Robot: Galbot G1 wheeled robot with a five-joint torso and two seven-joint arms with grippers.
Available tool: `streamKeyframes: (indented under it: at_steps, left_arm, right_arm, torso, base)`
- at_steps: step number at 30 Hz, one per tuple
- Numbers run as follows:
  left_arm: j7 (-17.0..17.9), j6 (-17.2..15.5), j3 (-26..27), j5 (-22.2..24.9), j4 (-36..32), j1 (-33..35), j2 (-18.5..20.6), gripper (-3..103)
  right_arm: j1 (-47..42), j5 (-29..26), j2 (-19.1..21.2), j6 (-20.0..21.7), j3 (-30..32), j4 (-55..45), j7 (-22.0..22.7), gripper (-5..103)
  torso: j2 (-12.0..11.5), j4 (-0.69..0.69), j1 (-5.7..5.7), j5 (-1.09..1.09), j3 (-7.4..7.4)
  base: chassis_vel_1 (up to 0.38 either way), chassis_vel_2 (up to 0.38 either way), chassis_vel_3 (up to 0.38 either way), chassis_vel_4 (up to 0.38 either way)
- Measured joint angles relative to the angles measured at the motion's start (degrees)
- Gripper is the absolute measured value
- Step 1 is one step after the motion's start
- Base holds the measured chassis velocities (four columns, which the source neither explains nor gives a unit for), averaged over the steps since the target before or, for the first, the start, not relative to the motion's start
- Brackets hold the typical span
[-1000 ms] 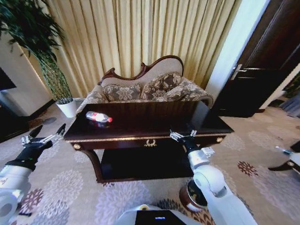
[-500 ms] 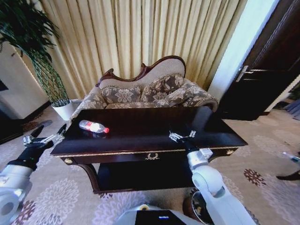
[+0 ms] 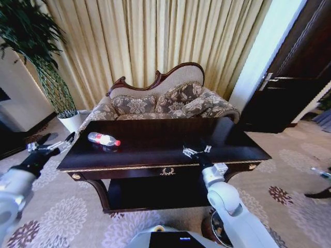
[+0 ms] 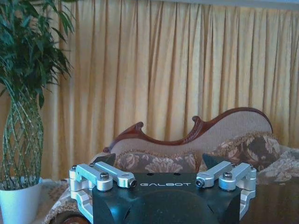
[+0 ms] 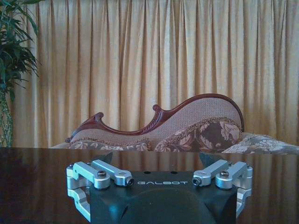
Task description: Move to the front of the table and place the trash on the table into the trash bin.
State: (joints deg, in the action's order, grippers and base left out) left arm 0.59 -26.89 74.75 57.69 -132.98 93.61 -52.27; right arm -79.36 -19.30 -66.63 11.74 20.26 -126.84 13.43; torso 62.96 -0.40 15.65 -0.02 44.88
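The dark glossy table [image 3: 155,155] with gold trim stands right in front of me. A clear plastic bottle with a red label [image 3: 103,139], the trash, lies on its side on the left part of the top. My left gripper [image 3: 50,146] hovers open just off the table's left end, level with the bottle. My right gripper [image 3: 196,151] is open and empty above the front middle of the top. The left wrist view looks past the open left gripper [image 4: 158,161]. The right wrist view looks past the open right gripper [image 5: 156,157] and across the tabletop [image 5: 42,177]. The trash bin [image 3: 213,231] peeks out on the floor behind my right arm.
A carved floral sofa [image 3: 165,101] stands behind the table, with curtains behind it. A plant in a white pot [image 3: 70,121] is at the far left. A dark door [image 3: 289,88] is at the right. Patterned carpet lies open on both sides of the table.
The whole view has shifted as I came closer to the table, which now looks larger. The right gripper has moved left over the top. The left gripper moved at the same height.
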Motion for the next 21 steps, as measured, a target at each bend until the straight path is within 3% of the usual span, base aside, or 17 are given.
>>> streamKeyframes:
  at_steps: [1,2,4,5,7,8,10,11,12,13,14,16,18,21]
  left_arm:
    - [2.7,-1.2,-1.0,2.0,0.6,-1.2,2.1,100]
    - [2.7,-1.2,-1.0,2.0,0.6,-1.2,2.1,100]
    - [10.3,-4.8,-3.5,7.4,1.3,-4.1,5.6,100]
    - [10.3,-4.8,-3.5,7.4,1.3,-4.1,5.6,100]
    - [16.7,-8.0,-5.8,12.8,2.0,-7.4,8.3,100]
    - [16.7,-8.0,-5.8,12.8,2.0,-7.4,8.3,100]
    - [19.0,-11.3,-8.7,17.9,4.9,-11.5,12.3,100]
    - [19.0,-11.3,-8.7,17.9,4.9,-11.5,12.3,100]
    - [21.3,-12.0,-10.6,20.4,6.2,-13.5,14.0,100]
    - [25.9,-12.4,-13.8,26.0,7.6,-16.6,16.1,100]
    - [25.9,-12.4,-13.8,26.0,7.6,-16.6,16.1,100]
    - [34.5,-12.8,-19.7,34.2,8.9,-21.7,17.9,100]
    - [35.8,-12.8,-20.7,35.3,9.0,-22.7,18.0,100]
    - [45.1,-13.1,-28.7,44.9,9.8,-31.1,18.5,100]
  right_arm:
    - [-0.1,0.0,-0.1,0.0,0.0,0.1,0.0,100]
    - [-0.1,0.0,-0.1,0.0,0.0,0.1,0.0,100]
    - [-0.1,0.0,-0.2,-0.2,0.0,0.4,0.1,100]
    - [-0.1,0.0,-0.2,-0.2,0.0,0.4,0.1,100]
    - [0.0,0.1,-0.4,-0.3,-0.1,0.7,0.1,100]
    - [0.0,0.1,-0.4,-0.3,-0.1,0.7,0.1,100]
    - [-0.2,0.1,-0.6,-0.4,-0.2,0.9,0.2,100]
    - [-0.2,0.1,-0.6,-0.4,-0.2,0.9,0.2,100]
    - [-0.2,0.2,-0.7,-0.6,-0.2,1.1,0.3,100]
    - [-0.2,0.3,-0.8,-0.8,-0.2,1.5,0.3,100]
    - [-0.2,0.3,-0.8,-0.8,-0.2,1.5,0.3,100]
    - [-0.2,0.5,-1.0,-1.1,-0.3,2.2,0.3,100]
    - [-0.1,0.6,-1.1,-1.2,-0.3,2.3,0.3,100]
    - [0.1,1.1,-1.6,-1.5,-1.0,3.4,0.3,100]
  torso:
    - [0.0,0.00,0.00,0.00,0.00]
    - [0.0,0.00,0.00,0.00,0.00]
    - [0.0,-0.01,-0.01,0.01,0.00]
    - [0.0,-0.01,-0.01,0.01,0.00]
    - [0.0,-0.02,0.00,0.02,0.00]
    - [0.0,-0.02,0.00,0.02,0.00]
    - [0.0,0.01,0.00,0.01,0.00]
    - [0.0,0.01,0.00,0.01,0.00]
    - [0.0,0.01,0.00,0.01,0.00]
    - [0.0,0.00,0.00,0.02,0.00]
    - [0.0,0.00,0.00,0.02,0.00]
    - [0.0,-0.01,0.00,0.00,0.01]
    - [0.0,-0.02,0.00,0.01,0.00]
    - [0.0,0.00,0.00,0.02,0.01]
  base:
    - [0.000,0.000,0.000,0.000]
    - [0.000,0.000,0.000,0.000]
    - [0.000,0.000,0.000,0.000]
    - [0.000,0.000,0.000,0.000]
    - [0.000,0.000,0.000,0.000]
    - [0.000,0.000,0.000,0.000]
    - [0.000,0.000,0.000,0.000]
    - [0.000,0.000,0.000,0.000]
    - [0.000,0.000,0.000,0.000]
    - [0.000,0.000,0.000,0.000]
    - [0.000,0.000,0.000,0.000]
    - [0.000,0.000,0.000,0.000]
    - [0.000,0.000,0.000,0.000]
    - [0.000,0.000,0.000,0.000]
